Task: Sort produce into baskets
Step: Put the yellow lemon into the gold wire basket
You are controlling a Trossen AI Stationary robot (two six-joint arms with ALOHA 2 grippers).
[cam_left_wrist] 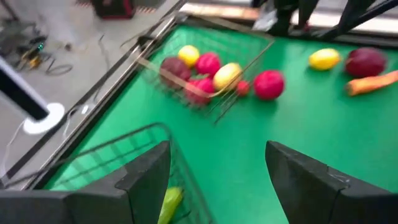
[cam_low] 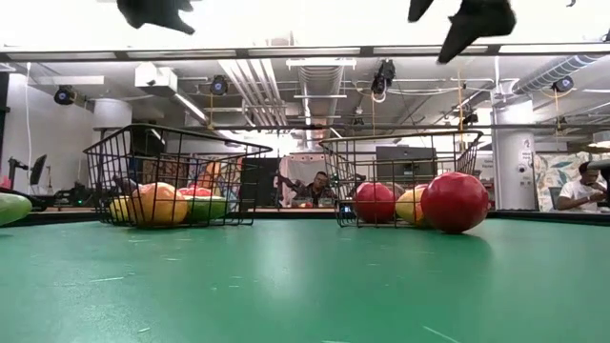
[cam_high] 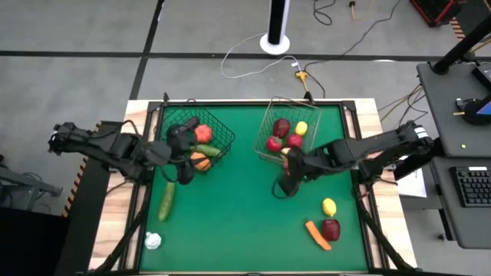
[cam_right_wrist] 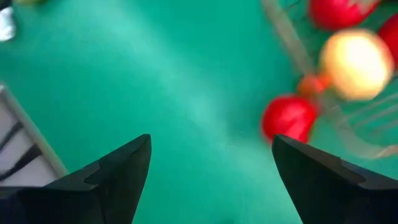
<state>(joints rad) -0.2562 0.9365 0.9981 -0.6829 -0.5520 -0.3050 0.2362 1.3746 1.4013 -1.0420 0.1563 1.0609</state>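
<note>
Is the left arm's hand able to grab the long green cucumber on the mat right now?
Probably yes. The cucumber lies alone on the green mat, just below the left gripper, with nothing covering it, and the fingers are apart with nothing between them.

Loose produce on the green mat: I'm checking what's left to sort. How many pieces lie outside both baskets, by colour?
Green cucumber: 1
White piece: 1
Yellow lemon: 1
Orange carrot: 1
Dark red apple: 1
Bright red round fruit beside the pale basket: 1
Total: 6, leaving out a small reddish piece at that basket's rim, in or out unclear.
</note>
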